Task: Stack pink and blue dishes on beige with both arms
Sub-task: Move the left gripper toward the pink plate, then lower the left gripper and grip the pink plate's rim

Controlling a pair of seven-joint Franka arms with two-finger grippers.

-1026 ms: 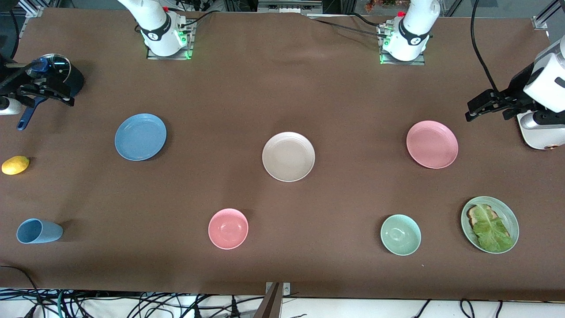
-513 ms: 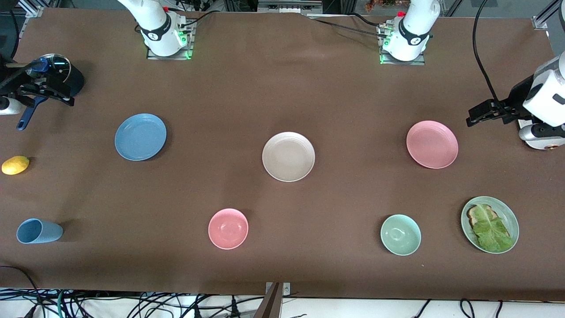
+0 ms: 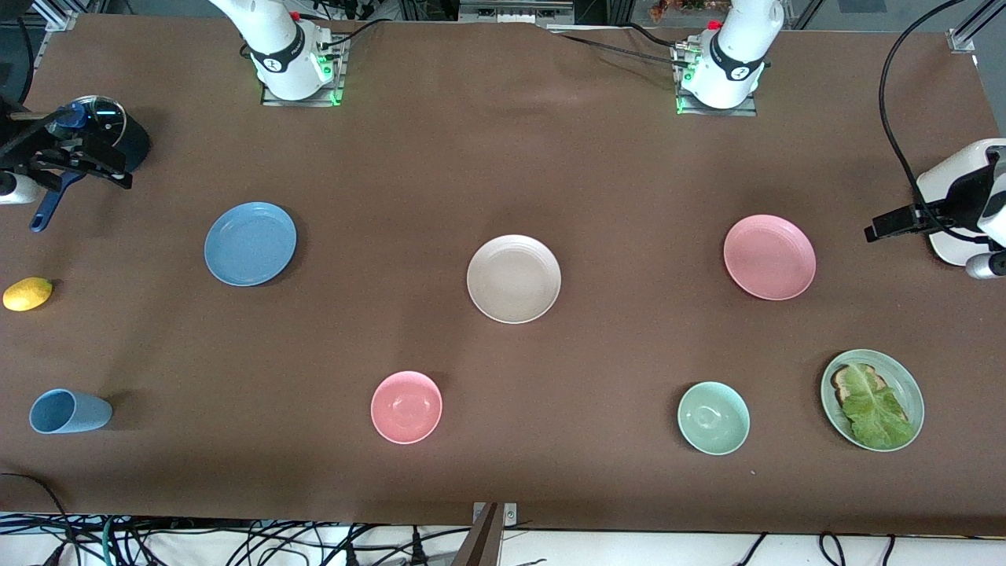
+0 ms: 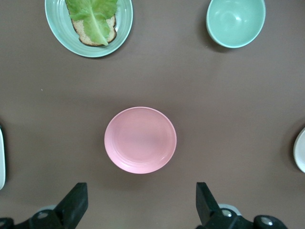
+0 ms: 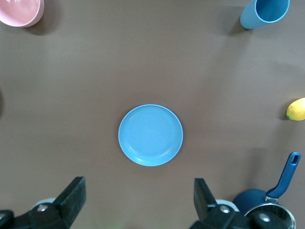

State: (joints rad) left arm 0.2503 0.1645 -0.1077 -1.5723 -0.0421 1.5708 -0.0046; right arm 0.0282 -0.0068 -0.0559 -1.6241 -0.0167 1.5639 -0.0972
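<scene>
One brown table [image 3: 503, 157], dishes apart.

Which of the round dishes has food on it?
The pale green plate on the left arm's side, holding toast with lettuce; all other dishes are bare.

Brown cloth-covered table [image 3: 503, 157] fills view under even overhead light. Tangled black cables [image 3: 196, 542] on pale floor along table's near edge. Aluminium frame rails [image 3: 963, 35] at far corners.
</scene>
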